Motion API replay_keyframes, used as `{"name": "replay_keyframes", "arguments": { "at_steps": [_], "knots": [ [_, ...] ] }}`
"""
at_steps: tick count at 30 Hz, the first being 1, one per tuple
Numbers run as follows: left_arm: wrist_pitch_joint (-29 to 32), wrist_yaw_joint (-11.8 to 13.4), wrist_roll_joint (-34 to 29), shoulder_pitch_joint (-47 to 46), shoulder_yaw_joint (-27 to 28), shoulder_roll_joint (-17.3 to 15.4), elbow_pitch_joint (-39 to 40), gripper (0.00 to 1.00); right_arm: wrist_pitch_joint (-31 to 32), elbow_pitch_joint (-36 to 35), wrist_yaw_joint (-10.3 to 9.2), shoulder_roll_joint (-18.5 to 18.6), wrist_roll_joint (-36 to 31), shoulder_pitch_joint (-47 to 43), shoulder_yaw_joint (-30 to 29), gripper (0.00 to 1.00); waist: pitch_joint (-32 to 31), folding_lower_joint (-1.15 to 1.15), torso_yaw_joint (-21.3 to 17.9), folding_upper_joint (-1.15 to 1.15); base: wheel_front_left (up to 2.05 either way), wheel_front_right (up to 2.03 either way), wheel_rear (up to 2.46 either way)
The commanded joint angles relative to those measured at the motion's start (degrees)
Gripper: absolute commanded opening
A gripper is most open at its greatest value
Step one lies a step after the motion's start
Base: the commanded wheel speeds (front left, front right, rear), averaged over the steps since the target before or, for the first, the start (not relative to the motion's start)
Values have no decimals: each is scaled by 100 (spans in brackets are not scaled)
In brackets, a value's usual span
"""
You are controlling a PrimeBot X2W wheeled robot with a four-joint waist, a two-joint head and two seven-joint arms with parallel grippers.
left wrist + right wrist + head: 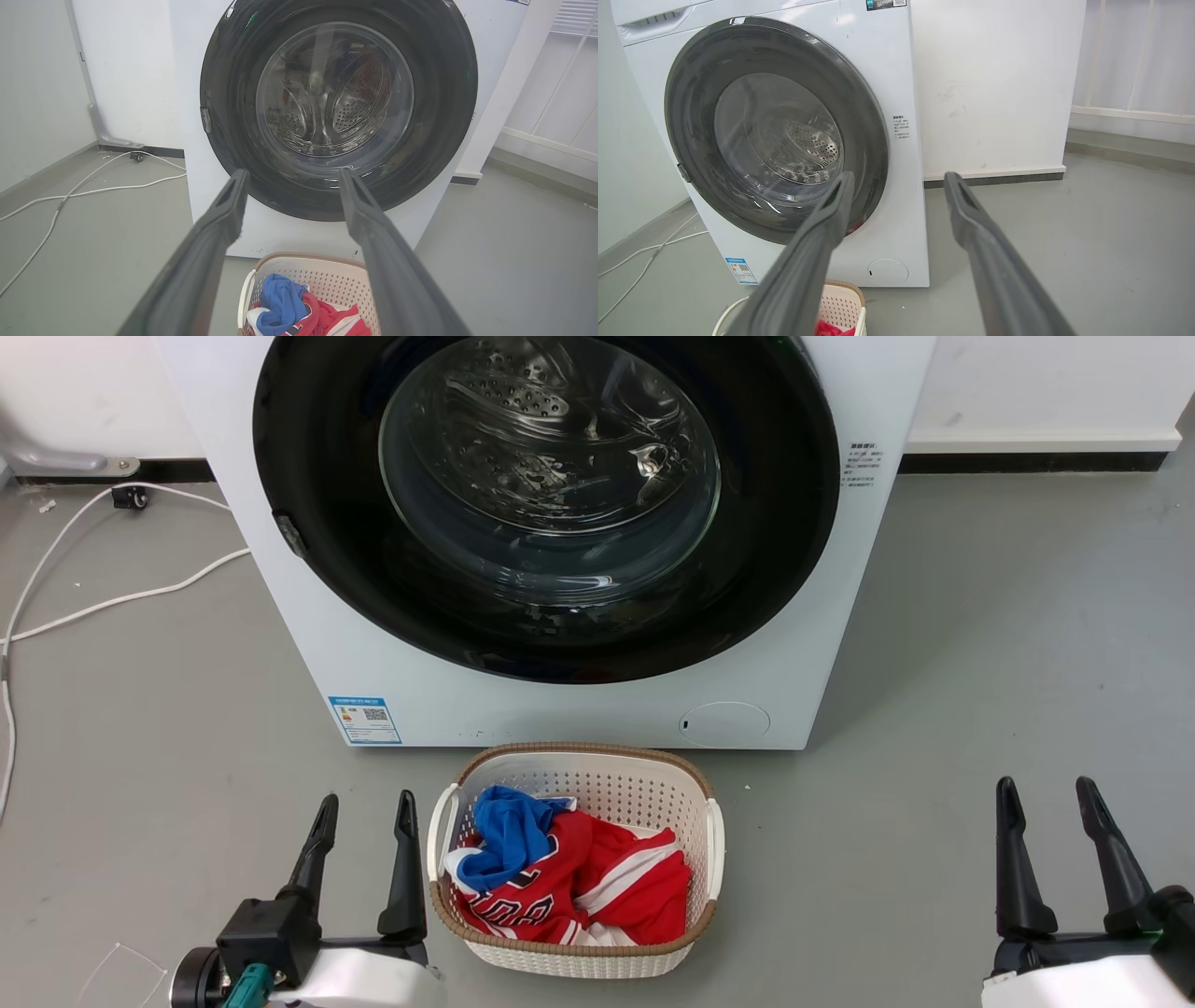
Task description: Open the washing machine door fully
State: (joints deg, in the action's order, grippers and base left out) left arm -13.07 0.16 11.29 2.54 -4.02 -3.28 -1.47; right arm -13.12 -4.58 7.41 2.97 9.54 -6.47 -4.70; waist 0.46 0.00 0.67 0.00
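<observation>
Room: grey floor (pixel 980 663) under a white wall (pixel 994 84); I am looking forward and down from the head camera.
Washing machine: the washing machine (pixel 579 709) is a white front-loader standing on the floor straight ahead of me, against the wall.
Door: the washing machine door (pixel 549 485) is a glossy black disc with a clear glass bowl in the middle. It takes up nearly the whole front and sits shut, flush with the machine. I see a small grey tab (pixel 289 534) on its left rim.
Drum: through the glass I make out the perforated steel drum (pixel 810 144). I see nothing lying inside.
Basket: a white laundry basket (pixel 607 784) with a brown woven rim sits on the floor just in front of the machine, between my two grippers.
Basket contents: a crumpled red garment (pixel 625 887) with white trim fills most of it, and a blue garment (pixel 509 831) lies on top toward the left rear.
Left gripper: my left gripper (pixel 366 798) hangs just left of the basket, fingers parted, gripping nothing, well short of the door.
Right gripper: my right gripper (pixel 1047 784) is off to the right, fingers spread and empty, apart from basket and machine.
Cable: a white cable (pixel 112 602) trails across the floor left of the machine.
Hatch: a small round hatch (pixel 724 723) sits low on the front, at right.
Label: a blue label sticker (pixel 366 720) sits low on the front, at left.
</observation>
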Motion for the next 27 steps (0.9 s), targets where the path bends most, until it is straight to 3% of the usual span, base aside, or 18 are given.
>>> {"name": "replay_keyframes", "arguments": {
  "at_steps": [1, 17, 27],
  "knots": [
    [-51, -27, -130, 55, 7, 2, 22, 100, -56, -60, 11, -11, -116, -73, 12, 100, 1, 0, 1, 0, 0, 0, 0],
    [-223, -91, -654, 161, 44, 43, -12, 100, -210, -67, 7, -16, -423, -203, -22, 100, -20, 0, 10, 0, 0, 0, 0],
    [-216, -65, -519, 181, 17, 44, -109, 100, -209, 36, 8, -16, -260, -191, -4, 100, -31, 0, 8, 0, 0, 0, 0]
  ]
}}
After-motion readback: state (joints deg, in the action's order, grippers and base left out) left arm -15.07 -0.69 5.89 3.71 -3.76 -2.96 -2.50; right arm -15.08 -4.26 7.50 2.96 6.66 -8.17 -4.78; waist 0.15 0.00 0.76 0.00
